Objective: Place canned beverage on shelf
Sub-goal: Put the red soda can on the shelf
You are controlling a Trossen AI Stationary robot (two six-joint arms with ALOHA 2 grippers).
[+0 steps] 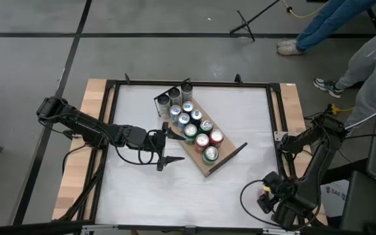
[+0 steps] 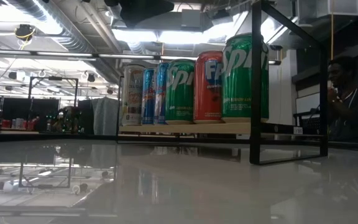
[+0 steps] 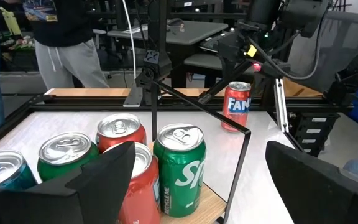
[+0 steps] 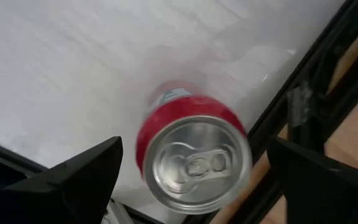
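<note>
Grey-floored workshop around a white worktop

The floor (image 1: 175, 59) is grey with dark tape lines; a black stand's legs (image 1: 243, 27) rest on it beyond the worktop (image 1: 142, 189), near a person's sneakers (image 1: 291, 47). Past the worktop, ceiling ducts (image 2: 48, 25) and bright lights (image 2: 166, 37) run overhead, a grey desk (image 3: 191, 31) stands behind, and a seated person (image 2: 353, 106) shows beside it

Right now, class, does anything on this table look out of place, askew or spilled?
One red can stands alone near the table's right edge, under the open right tool, away from the shelf holding other cans. The shelf lies diagonally to the table edges. Nothing spilled.
</note>
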